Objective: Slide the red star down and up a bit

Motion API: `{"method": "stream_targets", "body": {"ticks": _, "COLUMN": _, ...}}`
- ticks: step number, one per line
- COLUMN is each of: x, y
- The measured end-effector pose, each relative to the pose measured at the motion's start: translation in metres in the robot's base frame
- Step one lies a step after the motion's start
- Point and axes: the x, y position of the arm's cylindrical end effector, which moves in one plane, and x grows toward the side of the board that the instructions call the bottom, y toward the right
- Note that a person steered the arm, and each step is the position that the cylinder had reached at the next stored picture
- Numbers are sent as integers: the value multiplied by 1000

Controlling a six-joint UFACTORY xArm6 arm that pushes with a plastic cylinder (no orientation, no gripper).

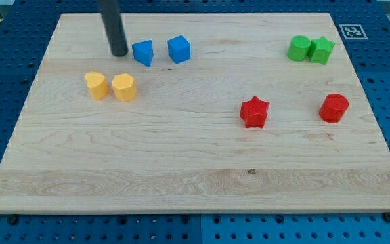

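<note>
Camera view shows a pale wooden board (195, 183) on a blue perforated table (5, 68). My tip (119, 53) stands on the board near the view's top left, the dark rod rising straight up out of the frame. There is no gripper on this arm, so nothing opens or closes; the tip is bare and clamps nothing.

The red star (254, 112) lies right of the board's middle, well apart from my tip, off toward the view's right and lower down. The blue block beside my tip stands between them on a straight line, as far as this angle lets me judge. To the star's right, with a clear gap, sits a red cylinder (334, 108).

Just beside my tip on the view's right is a blue block (143, 52), its shape hard to make out, perhaps a wedge; the tip looks very near it, but I cannot tell whether they touch. A blue cube (179, 49) stands a little further right. Below my tip are two yellow blocks close together, one on the left (96, 85) and one on the right (124, 87), only the left one rounded.

At the view's top right a green rounded block (299, 48) touches a green star (322, 49). A black and white marker (352, 31) lies on the table beyond the board's corner
</note>
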Motion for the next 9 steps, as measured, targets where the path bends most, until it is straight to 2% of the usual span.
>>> {"method": "stream_targets", "body": {"ticks": 1, "x": 17, "y": 19}}
{"method": "stream_targets", "body": {"ticks": 2, "x": 17, "y": 74}}
{"method": "stream_targets", "body": {"ticks": 3, "x": 20, "y": 99}}
{"method": "stream_targets", "body": {"ticks": 4, "x": 55, "y": 102}}
{"method": "stream_targets", "body": {"ticks": 6, "x": 94, "y": 141}}
{"method": "stream_targets", "body": {"ticks": 7, "x": 130, "y": 152}}
{"method": "stream_targets", "body": {"ticks": 8, "x": 137, "y": 201}}
{"method": "stream_targets", "body": {"ticks": 9, "x": 118, "y": 278}}
